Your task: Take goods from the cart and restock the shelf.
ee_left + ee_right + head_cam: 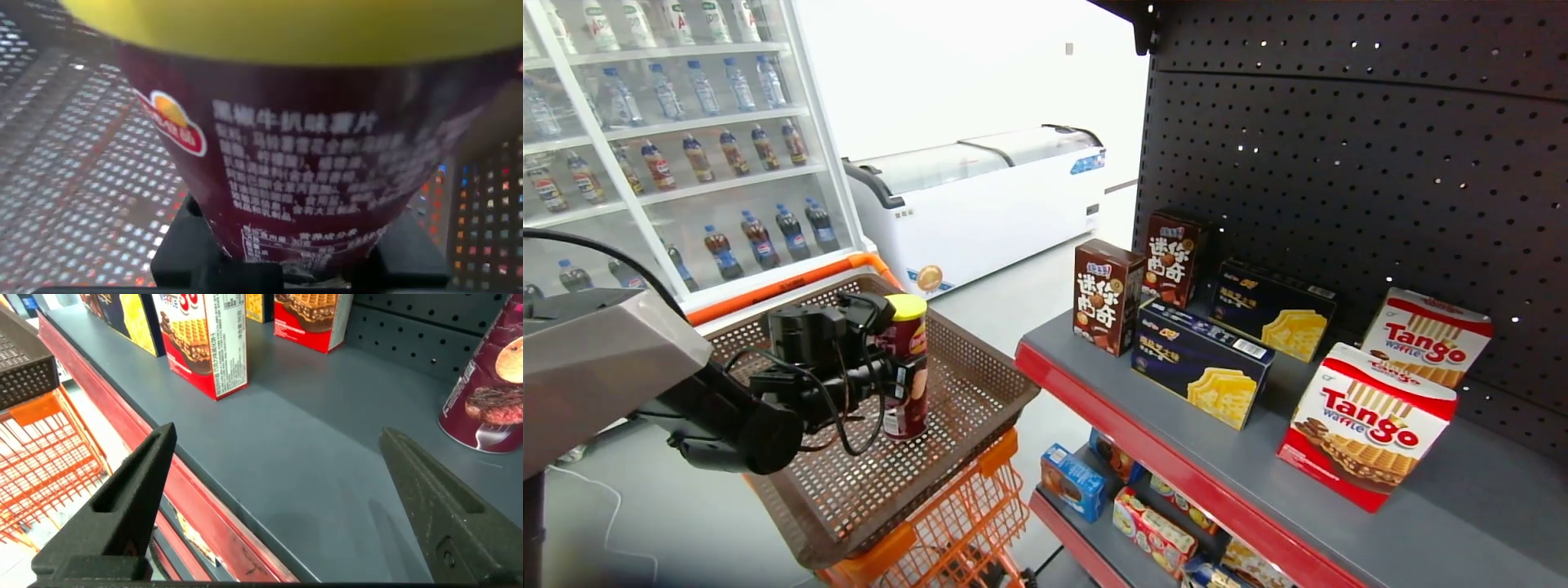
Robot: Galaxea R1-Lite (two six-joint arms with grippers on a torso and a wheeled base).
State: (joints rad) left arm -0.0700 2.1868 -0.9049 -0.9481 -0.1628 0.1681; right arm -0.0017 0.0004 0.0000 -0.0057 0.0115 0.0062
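Observation:
A maroon chip can [907, 359] with a yellow lid stands upright just above the floor of the brown mesh basket [988, 371] on the orange cart [964, 523]. My left gripper [892, 369] is shut on the can's side; in the left wrist view the can [310, 163] sits between the dark fingers [186, 255]. My right gripper [278, 498] hangs open over a bare stretch of the grey shelf [310, 449], nothing between its fingers. A second maroon can [489, 392] stands on that shelf beyond the gripper.
The grey shelf [1462, 506] with a red front edge carries brown boxes [1104, 296], dark blue boxes [1205, 359] and red-white wafer boxes [1368, 425], also seen close as wafer boxes [204, 343]. A lower shelf [1094, 523] holds snacks. A drinks fridge [670, 147] and chest freezer [988, 196] stand behind.

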